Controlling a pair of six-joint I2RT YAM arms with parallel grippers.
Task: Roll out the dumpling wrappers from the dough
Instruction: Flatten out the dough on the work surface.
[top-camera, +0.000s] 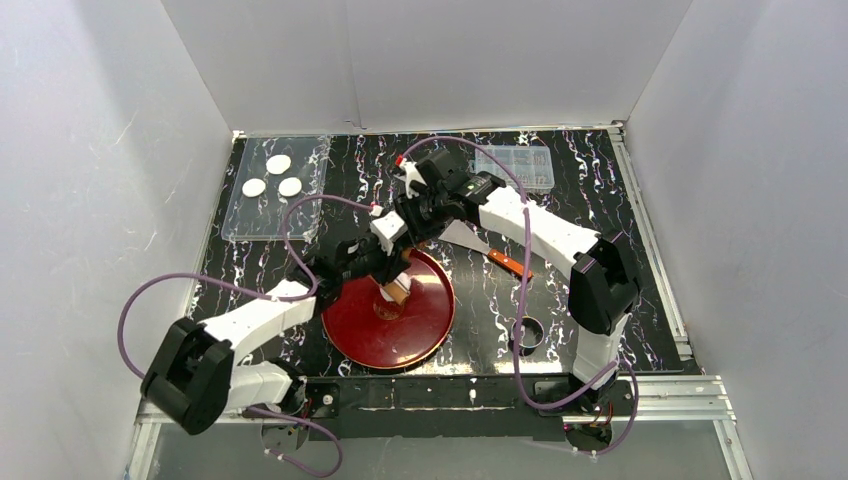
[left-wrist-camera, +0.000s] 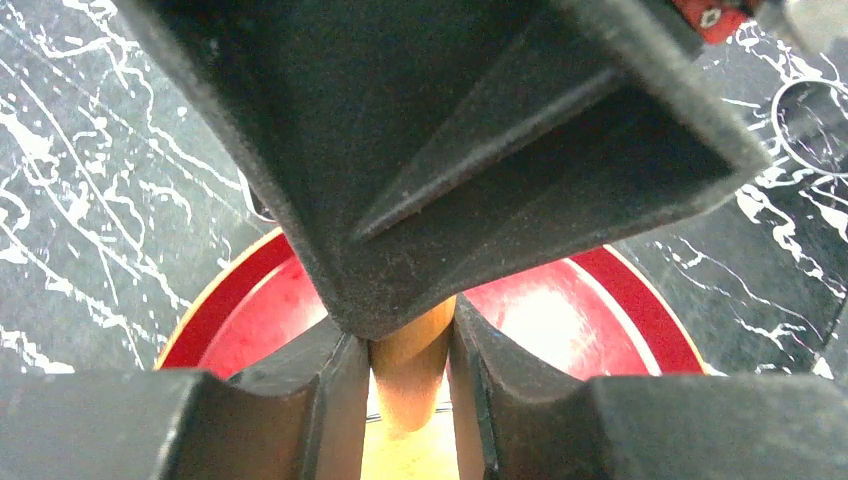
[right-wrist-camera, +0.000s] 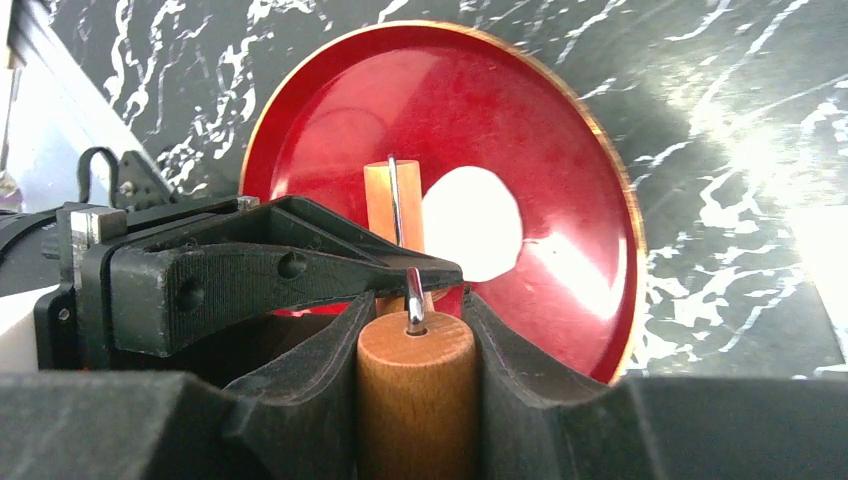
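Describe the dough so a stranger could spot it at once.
Find the red plate at the near middle of the table. On it, beside the wooden roller, lies a flattened white oval: the dough. It is the only white piece on the plate; the three round wrappers sit on the clear tray, far left.

The table (top-camera: 620, 180) is black with white marble veins. Directly on it lie a red plate (top-camera: 400, 350) at 7 o'clock, a clear plastic tray (top-camera: 250, 220) at 10, a clear box (top-camera: 515, 165) at 1, an orange tool (top-camera: 510, 264) at 3 and a small ring (top-camera: 542, 335) at 4.
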